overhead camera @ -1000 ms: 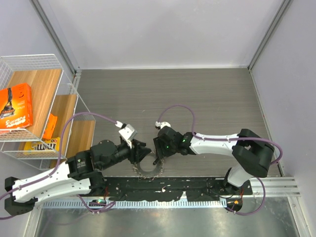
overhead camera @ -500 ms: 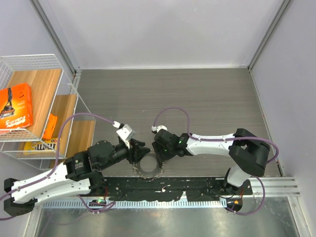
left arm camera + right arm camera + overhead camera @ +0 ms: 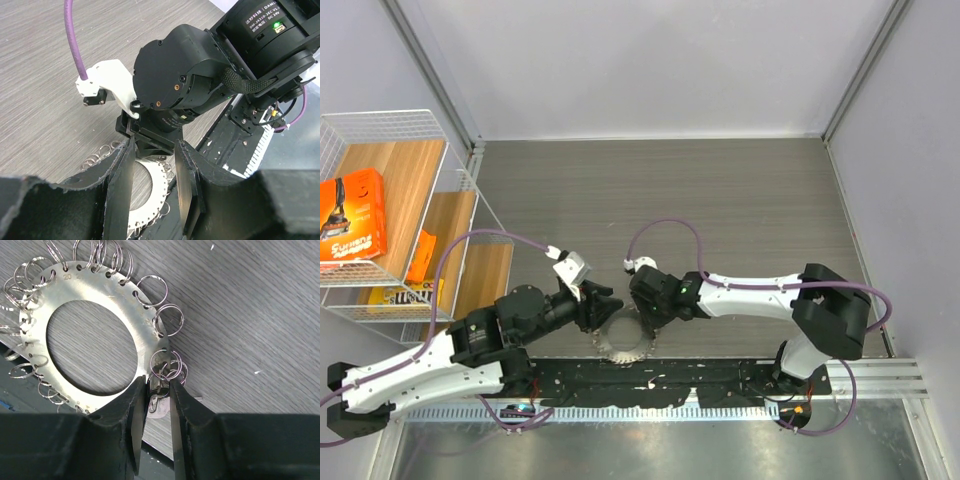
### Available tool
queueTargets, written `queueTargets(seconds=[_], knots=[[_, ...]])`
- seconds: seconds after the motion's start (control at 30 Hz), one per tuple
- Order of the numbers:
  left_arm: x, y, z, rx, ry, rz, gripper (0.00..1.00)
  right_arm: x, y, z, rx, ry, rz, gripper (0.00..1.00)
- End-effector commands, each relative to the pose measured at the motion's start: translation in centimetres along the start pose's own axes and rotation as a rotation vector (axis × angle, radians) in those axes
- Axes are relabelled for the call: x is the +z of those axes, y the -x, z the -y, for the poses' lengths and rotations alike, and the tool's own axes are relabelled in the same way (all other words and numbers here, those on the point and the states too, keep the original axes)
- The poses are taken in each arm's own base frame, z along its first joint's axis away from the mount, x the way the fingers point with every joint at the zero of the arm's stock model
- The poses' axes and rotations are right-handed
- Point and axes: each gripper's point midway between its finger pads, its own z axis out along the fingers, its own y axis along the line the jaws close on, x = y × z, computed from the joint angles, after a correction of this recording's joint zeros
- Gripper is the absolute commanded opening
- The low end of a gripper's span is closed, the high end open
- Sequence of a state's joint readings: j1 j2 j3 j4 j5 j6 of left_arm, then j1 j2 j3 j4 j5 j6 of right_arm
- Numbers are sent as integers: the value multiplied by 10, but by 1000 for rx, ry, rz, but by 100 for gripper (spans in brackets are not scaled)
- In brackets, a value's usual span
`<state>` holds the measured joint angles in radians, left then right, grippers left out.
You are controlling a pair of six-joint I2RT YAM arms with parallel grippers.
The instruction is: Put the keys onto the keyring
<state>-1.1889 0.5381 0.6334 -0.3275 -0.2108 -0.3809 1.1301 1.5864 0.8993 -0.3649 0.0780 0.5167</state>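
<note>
The keyring (image 3: 75,290) is a flat silvery disc with a big round hole, its rim hung with many small wire rings. It lies on the grey table near the front edge (image 3: 623,343). My right gripper (image 3: 159,385) is at the disc's rim, its jaws nearly closed on a small silver key (image 3: 157,409) tangled in a few rings. In the top view it (image 3: 645,322) hangs over the disc's right side. My left gripper (image 3: 155,145) is open, its fingers well above the disc. It sits at the disc's left (image 3: 605,305).
A white wire basket (image 3: 450,150) with an orange box (image 3: 353,215) and wooden shelves stands at the left. A black base strip (image 3: 660,380) runs just in front of the disc. The right arm's wrist body (image 3: 185,85) fills the left wrist view.
My right gripper has shifted a little onto the disc's rim. My left gripper has stayed in place. The disc has barely moved.
</note>
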Motion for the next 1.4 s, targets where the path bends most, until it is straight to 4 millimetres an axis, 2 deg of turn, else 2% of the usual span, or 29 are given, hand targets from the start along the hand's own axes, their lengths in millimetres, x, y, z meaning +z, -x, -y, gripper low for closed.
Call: queueTargets(seconds=[0.0, 0.1, 0.37, 0.7, 0.8, 1.2, 1.37], knots=[[-5, 23, 2, 2, -3, 69, 43, -20, 20, -9, -13, 9, 65, 12], [-4, 24, 2, 5, -1, 69, 43, -30, 26, -11, -15, 5, 87, 5], [-7, 33, 10, 3, -36, 80, 43, -71, 46, -27, -40, 86, 146, 6], [-25, 51, 20, -13, -97, 141, 43, -155, 77, -50, -82, 250, 299, 5], [-32, 59, 25, -19, -128, 177, 44, -176, 78, -58, -112, 308, 315, 6], [-42, 77, 37, -22, -189, 215, 45, -221, 97, -66, -120, 359, 400, 6], [-40, 78, 46, -7, -230, 206, 45, -244, 105, -77, -140, 416, 428, 6]])
